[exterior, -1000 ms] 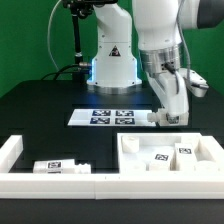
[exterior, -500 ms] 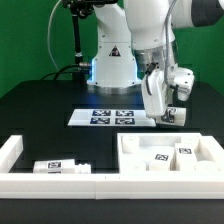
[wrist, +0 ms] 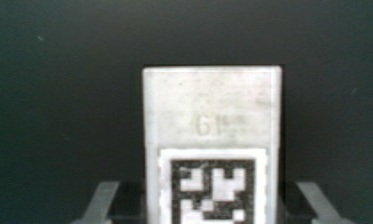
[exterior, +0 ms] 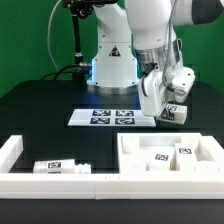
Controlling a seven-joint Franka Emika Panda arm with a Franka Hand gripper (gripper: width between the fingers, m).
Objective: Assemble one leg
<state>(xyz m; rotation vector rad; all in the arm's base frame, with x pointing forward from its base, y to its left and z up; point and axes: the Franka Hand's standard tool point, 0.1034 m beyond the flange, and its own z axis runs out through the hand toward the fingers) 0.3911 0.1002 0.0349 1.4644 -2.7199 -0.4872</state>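
One arm (exterior: 152, 40) reaches down, gripper (exterior: 170, 115) clasping the leg (wrist: 209, 110)

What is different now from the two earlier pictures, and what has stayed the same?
The hand turned nearly in place, carrying the leg it holds. Nothing was picked up or let go. The marker board, the tray-shaped part and the other pegs stayed put.
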